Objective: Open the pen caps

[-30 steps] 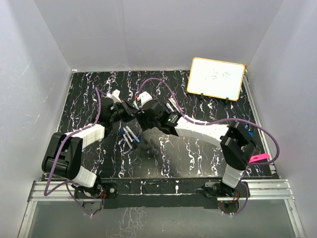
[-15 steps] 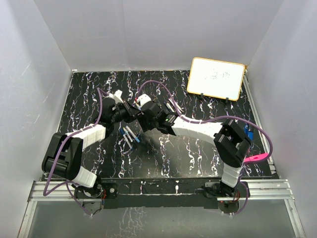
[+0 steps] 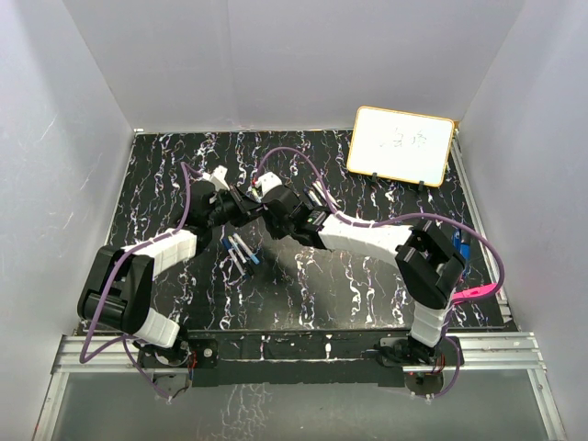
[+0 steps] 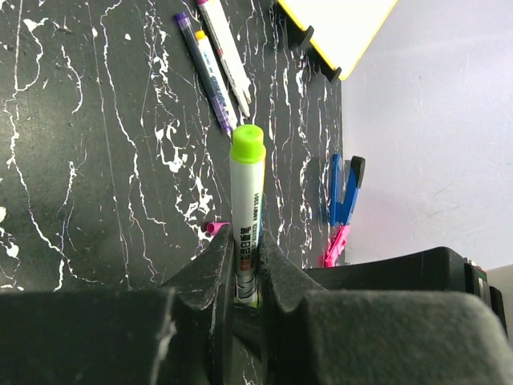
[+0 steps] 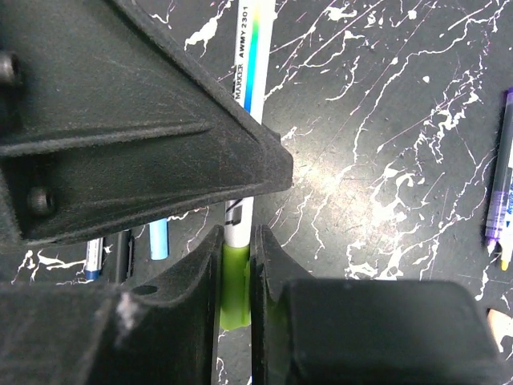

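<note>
The left gripper [image 4: 244, 277] has its fingers pressed together on the lower barrel of a white-barrelled pen [image 4: 246, 210], which projects straight out of the jaws, away from the wrist camera. A lime-green cap [image 4: 248, 145] sits seated on the pen's far end.

The right gripper [image 5: 234, 277] has its fingers closed on a lime-green section [image 5: 232, 297] at the opposite end of the same pen. Whether that section is a second cap or a tail plug cannot be told. In the right wrist view the white barrel runs from these fingers beneath the black body of the left gripper and onward, showing a rainbow stripe and printed lettering.

In the top view the two grippers meet tip to tip above the middle of the black marbled table [image 3: 156, 175]. Just on the near side of them lies a cluster of loose pens [image 3: 241, 252]. Three further pens [image 4: 215, 60] lie side by side beyond the held pen, toward the whiteboard [image 3: 401, 145] propped at the far right. A small pink cap [image 4: 215, 228] lies alone on the table. A blue chunky object [image 4: 343, 188] and a pink strip [image 4: 333, 245] lie by the right edge.
</note>
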Robot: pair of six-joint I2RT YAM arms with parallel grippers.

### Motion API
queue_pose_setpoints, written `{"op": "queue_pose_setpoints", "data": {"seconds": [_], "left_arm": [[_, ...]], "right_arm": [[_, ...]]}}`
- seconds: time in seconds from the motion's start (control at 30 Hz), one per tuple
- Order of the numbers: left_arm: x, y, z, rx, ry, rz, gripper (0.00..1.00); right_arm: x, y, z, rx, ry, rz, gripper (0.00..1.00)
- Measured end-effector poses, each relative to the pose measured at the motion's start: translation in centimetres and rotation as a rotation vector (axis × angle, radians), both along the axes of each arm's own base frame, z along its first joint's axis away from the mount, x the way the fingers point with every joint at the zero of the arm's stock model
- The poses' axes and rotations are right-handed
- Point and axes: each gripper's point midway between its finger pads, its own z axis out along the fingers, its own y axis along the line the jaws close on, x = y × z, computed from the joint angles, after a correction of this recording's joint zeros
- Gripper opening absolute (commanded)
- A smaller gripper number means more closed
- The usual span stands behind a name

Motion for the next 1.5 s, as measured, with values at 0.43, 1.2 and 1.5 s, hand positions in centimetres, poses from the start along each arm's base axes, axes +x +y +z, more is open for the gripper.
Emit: {"op": "queue_pose_setpoints", "data": {"seconds": [0.43,1.2,1.5], "left_arm": [[1.5,-0.3,-0.6,0.018,0.034,0.055,0.0],[12.0,2.9,0.7,0.019,-0.057,0.243,0.0],[9.9,-2.2,-3.4,-0.067,0.072,0.095,0.0]], "right_arm": [[0.6,-0.9,-0.3,0.001,-0.004,-0.022,0.0],[-3.9,-7.3,1.2,-0.034,0.021,-0.09,0.0],[0.4,-13.2,2.6,-0.029,-0.007,-0.281,0.0]]}}
